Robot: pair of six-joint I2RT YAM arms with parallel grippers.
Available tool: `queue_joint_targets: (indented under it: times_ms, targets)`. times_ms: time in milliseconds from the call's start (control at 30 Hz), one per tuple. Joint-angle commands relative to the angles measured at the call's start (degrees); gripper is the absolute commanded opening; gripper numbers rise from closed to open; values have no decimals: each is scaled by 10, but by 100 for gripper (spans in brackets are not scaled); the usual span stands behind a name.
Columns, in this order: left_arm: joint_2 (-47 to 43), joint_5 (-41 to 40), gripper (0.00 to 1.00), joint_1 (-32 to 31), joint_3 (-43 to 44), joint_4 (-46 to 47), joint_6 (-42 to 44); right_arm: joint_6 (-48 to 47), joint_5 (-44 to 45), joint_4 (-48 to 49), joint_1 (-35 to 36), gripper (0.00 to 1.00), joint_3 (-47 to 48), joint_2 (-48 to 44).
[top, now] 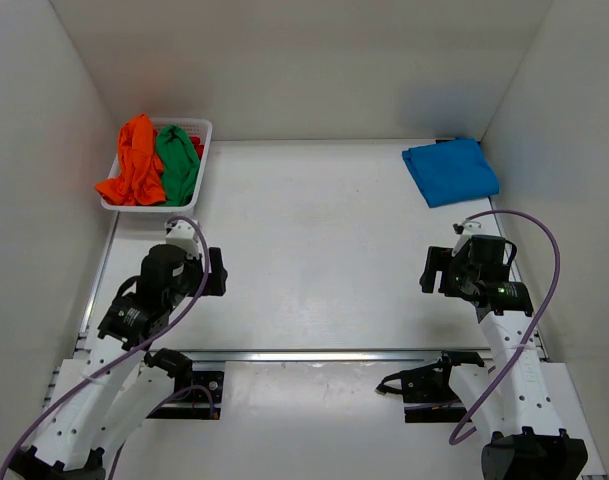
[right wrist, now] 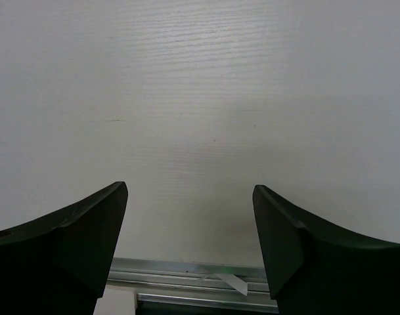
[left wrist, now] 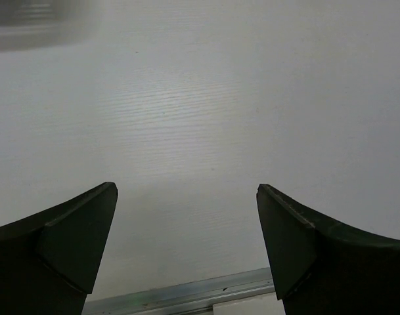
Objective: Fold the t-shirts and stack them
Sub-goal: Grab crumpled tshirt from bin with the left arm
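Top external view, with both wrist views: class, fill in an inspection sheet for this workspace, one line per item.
Surface: white table, bare in the middle.
Job's things: orange t-shirt and green t-shirt lie crumpled in the white basket at the far left, with a bit of red cloth behind them. The blue t-shirt lies folded at the far right.
Clutter: nothing seen.
Grippers: left gripper and right gripper are both open and empty over bare table.
Cables: a purple cable loops off the left arm and another off the right arm. Neither touches the shirts.
Surroundings: white walls on three sides, and a metal rail along the near edge.
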Motion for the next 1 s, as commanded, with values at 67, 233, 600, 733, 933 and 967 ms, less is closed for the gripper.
queue_joint_targets:
  times_ms: [67,233,600,733,933,967]
  targets:
    - [-86,38,99,10,-19,45,12,0,6,7,4,75,17,-5]
    - [-82,93,96,-17,-28,58,35,1,7,11,4,76,18,4]
    - [35,52,65,75,2,186,19,2,5,11,-9,74,19,-7]
    - [176,63,63,130,89,259,21,0,3,11,-10,73,18,-12]
    - [419,68,51,193,297,275,56,-2,3,11,-16,70,17,-25]
    - [434,38,50,196,310,275,59,-2,2,10,-11,71,19,-24]
